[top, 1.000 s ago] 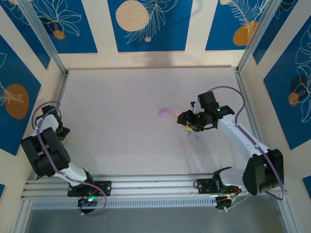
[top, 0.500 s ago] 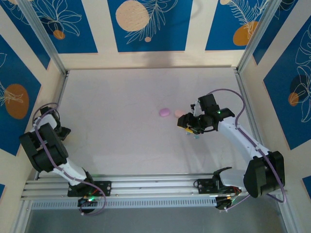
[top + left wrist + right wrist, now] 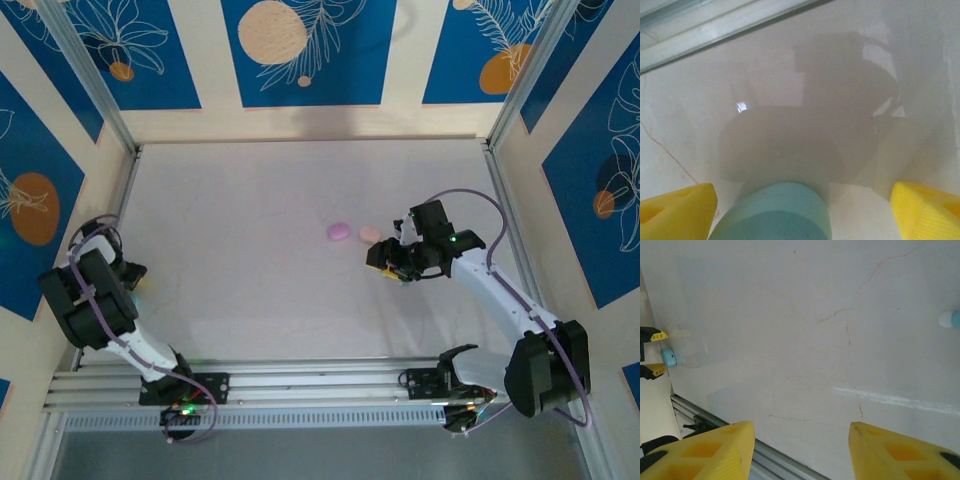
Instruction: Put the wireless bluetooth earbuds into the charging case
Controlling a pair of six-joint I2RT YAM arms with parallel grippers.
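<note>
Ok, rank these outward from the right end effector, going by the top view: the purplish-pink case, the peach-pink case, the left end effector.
1. Peach-pink case: nearest, just beyond the right end effector and slightly to its left.
2. Purplish-pink case: next, beside the peach-pink one and further left.
3. Left end effector: farthest by a wide margin, over on the far left side.
</note>
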